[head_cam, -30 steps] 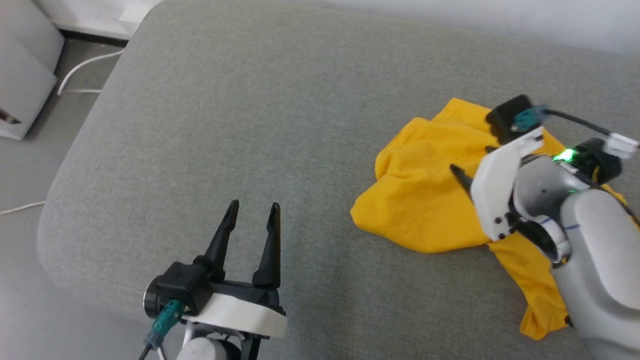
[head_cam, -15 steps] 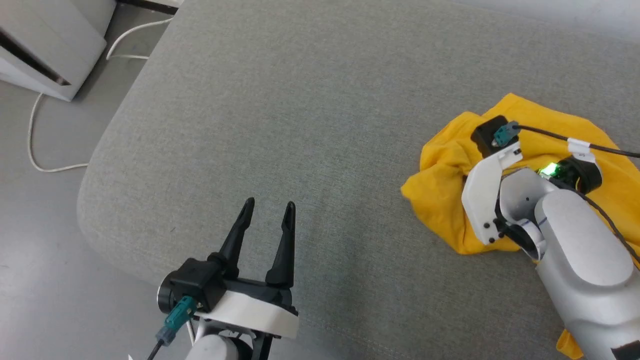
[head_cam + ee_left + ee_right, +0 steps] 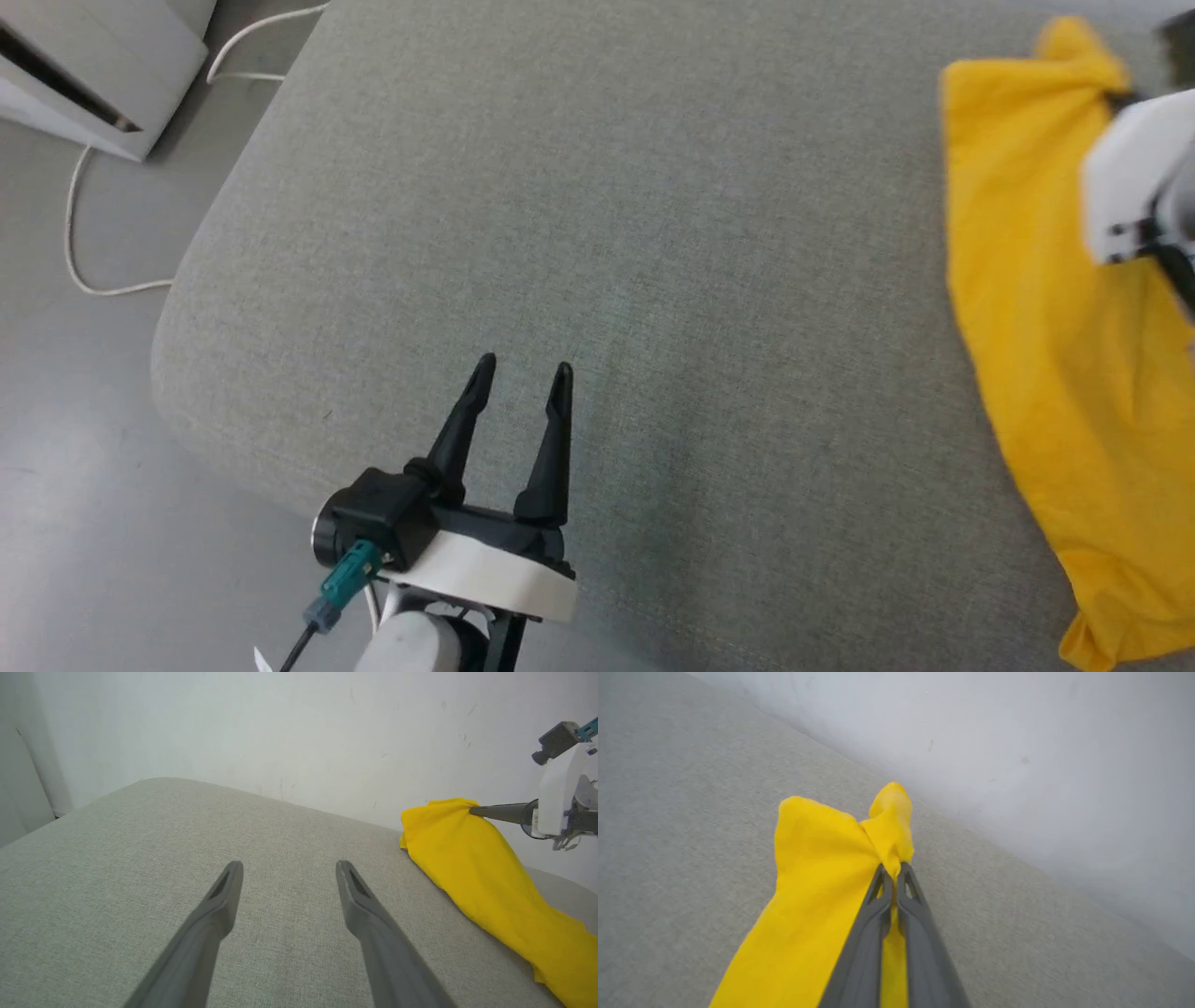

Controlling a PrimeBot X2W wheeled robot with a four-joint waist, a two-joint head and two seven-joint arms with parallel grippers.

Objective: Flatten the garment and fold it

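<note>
The garment (image 3: pixel 1036 327) is plain bright yellow cloth, pulled into a long strip at the right of the grey cushion (image 3: pixel 607 233). Its upper end is raised and its lower end trails on the cushion. No print shows on it. My right gripper (image 3: pixel 893 870) is shut on a bunched corner of the garment (image 3: pixel 817 882), with cloth puffing out past the tips. The left wrist view shows that right gripper (image 3: pixel 472 810) pinching the top of the garment (image 3: pixel 472 868) from the side. My left gripper (image 3: pixel 521 369) hovers open over bare cushion near the front edge, well left of the cloth.
The cushion's rounded edge drops to a grey floor at the left. A white cable (image 3: pixel 79 271) and a white unit (image 3: pixel 84 84) are on that floor. A pale wall (image 3: pixel 280 728) rises behind the cushion.
The right gripper closed on the heaped garment and lifted it, drawing it out into a long strip. The head view has shifted. My left gripper stays open in the same pose.
</note>
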